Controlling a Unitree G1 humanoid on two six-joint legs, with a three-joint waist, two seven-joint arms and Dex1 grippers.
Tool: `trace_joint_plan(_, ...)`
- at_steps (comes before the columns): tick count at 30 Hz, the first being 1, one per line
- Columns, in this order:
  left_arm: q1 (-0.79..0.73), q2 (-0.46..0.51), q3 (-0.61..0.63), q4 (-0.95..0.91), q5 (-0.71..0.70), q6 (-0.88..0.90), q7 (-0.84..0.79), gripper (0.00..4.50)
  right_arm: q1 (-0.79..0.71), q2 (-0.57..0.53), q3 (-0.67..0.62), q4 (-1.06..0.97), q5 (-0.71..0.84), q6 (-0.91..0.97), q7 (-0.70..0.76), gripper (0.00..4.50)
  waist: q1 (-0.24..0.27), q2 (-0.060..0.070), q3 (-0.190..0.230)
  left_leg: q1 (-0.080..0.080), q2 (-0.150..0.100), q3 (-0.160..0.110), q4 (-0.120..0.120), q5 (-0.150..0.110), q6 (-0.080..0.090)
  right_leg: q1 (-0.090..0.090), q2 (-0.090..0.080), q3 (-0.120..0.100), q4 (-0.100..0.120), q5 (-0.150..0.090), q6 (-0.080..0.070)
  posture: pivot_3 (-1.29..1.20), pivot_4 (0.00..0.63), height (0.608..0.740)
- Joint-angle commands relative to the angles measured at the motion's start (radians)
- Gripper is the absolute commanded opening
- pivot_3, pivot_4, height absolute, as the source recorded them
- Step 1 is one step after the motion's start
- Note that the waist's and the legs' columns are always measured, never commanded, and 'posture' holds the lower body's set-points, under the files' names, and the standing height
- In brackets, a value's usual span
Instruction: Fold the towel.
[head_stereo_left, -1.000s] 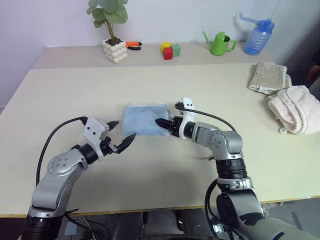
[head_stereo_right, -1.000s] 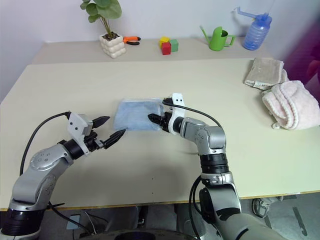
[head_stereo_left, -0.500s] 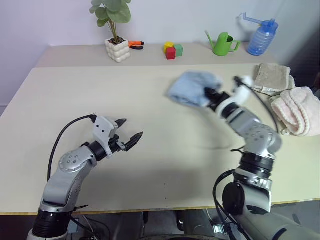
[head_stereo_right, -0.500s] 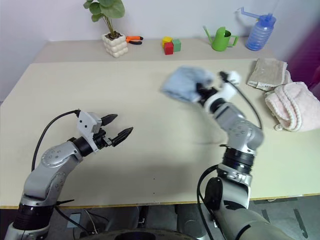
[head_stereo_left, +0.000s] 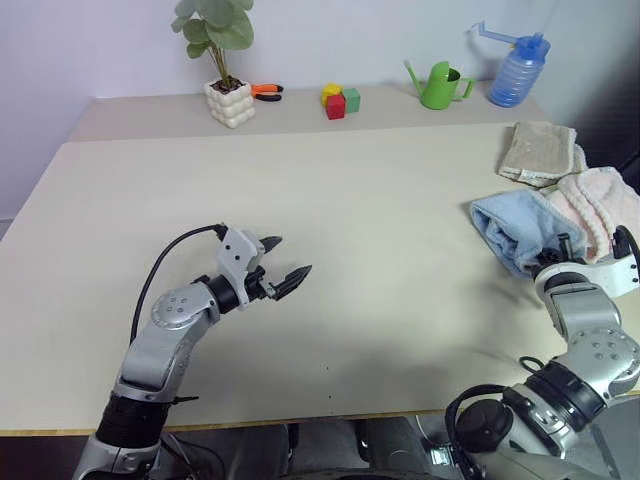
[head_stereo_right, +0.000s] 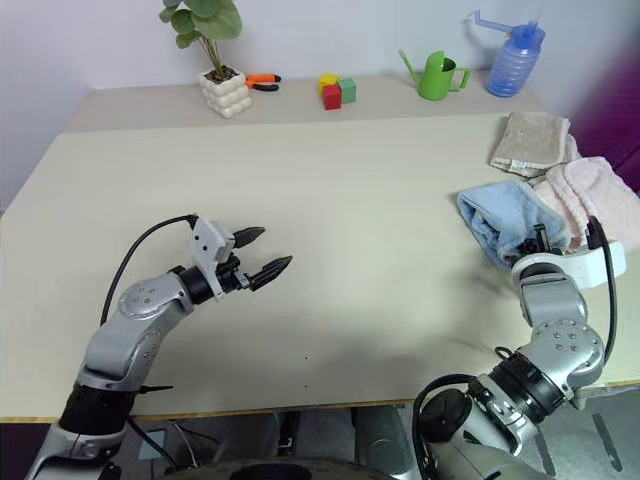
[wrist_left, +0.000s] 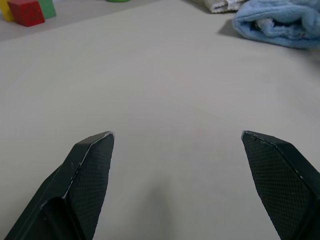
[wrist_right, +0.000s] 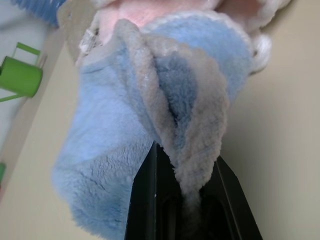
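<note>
We see a pale beige desk against a white wall, with a potted plant, toy blocks, green watering can and blue bottle along its back. The left pincer hovers with fingers apart. The right pincer is clamped on the bunched towel beside the pink towel, its fingertips buried in cloth.

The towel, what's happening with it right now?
The right claw is shut on the blue towel, pinching a fold of it in the right wrist view. The towel sits bunched at the right side of the table, against the pink towel and near the beige cloth. The left claw is open and holds nothing, hovering over bare tabletop.
</note>
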Motion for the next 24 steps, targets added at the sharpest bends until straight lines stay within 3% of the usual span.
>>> trace_joint_plan(1, -0.018, -0.006, -0.007, 0.004, 0.011, -0.034, -0.010, 4.21, 0.009, 0.005, 0.021, -0.060, 0.101, -0.035, -0.019, 1.07, 0.000, 0.000, 0.000, 0.000, 0.000, 0.000, 0.000, 0.000, 0.000, 0.000, 0.000, 0.000, 0.000, 0.000, 0.000, 0.00, 0.150, 0.727)
trace_joint_plan(3, -0.022, -0.009, -0.010, 0.014, 0.016, -0.041, -0.013, 4.21, 0.021, -0.011, 0.045, -0.067, 0.111, -0.061, -0.009, 2.02, 0.000, 0.000, 0.000, 0.000, 0.000, 0.000, 0.000, 0.000, 0.000, 0.000, 0.000, 0.000, 0.000, 0.000, 0.000, 0.00, 0.150, 0.727)
trace_joint_plan(7, -0.023, -0.012, -0.009, 0.030, 0.023, -0.057, -0.016, 4.21, 0.083, -0.109, 0.162, -0.092, -0.022, -0.113, 0.041, 3.99, 0.003, 0.001, 0.000, 0.000, 0.000, 0.000, 0.000, 0.000, 0.000, 0.000, 0.000, 0.000, 0.000, 0.000, 0.000, 0.00, 0.150, 0.727)
trace_joint_plan(12, -0.022, -0.016, -0.002, 0.054, 0.037, -0.082, -0.010, 4.21, 0.149, -0.253, 0.296, -0.082, -0.254, -0.232, 0.097, 3.99, 0.003, 0.001, 0.000, 0.000, 0.000, 0.000, 0.000, 0.000, 0.000, 0.000, 0.000, 0.000, -0.001, 0.000, 0.001, 0.00, 0.150, 0.727)
trace_joint_plan(17, -0.024, -0.007, 0.034, 0.096, 0.053, -0.117, 0.015, 4.21, 0.194, -0.402, 0.475, -0.078, -0.446, -0.313, 0.250, 3.99, -0.001, 0.001, 0.000, 0.000, 0.000, 0.001, 0.001, 0.000, 0.000, 0.000, 0.001, 0.000, 0.000, 0.000, 0.001, 0.00, 0.150, 0.727)
trace_joint_plan(24, -0.025, 0.011, 0.110, 0.156, 0.091, -0.170, 0.081, 4.21, 0.181, -0.544, 0.794, -0.051, -0.557, -0.464, 0.683, 3.99, 0.003, 0.000, 0.000, 0.002, 0.000, 0.001, 0.001, 0.000, 0.000, 0.002, 0.001, 0.000, -0.001, 0.000, 0.001, 0.00, 0.150, 0.727)
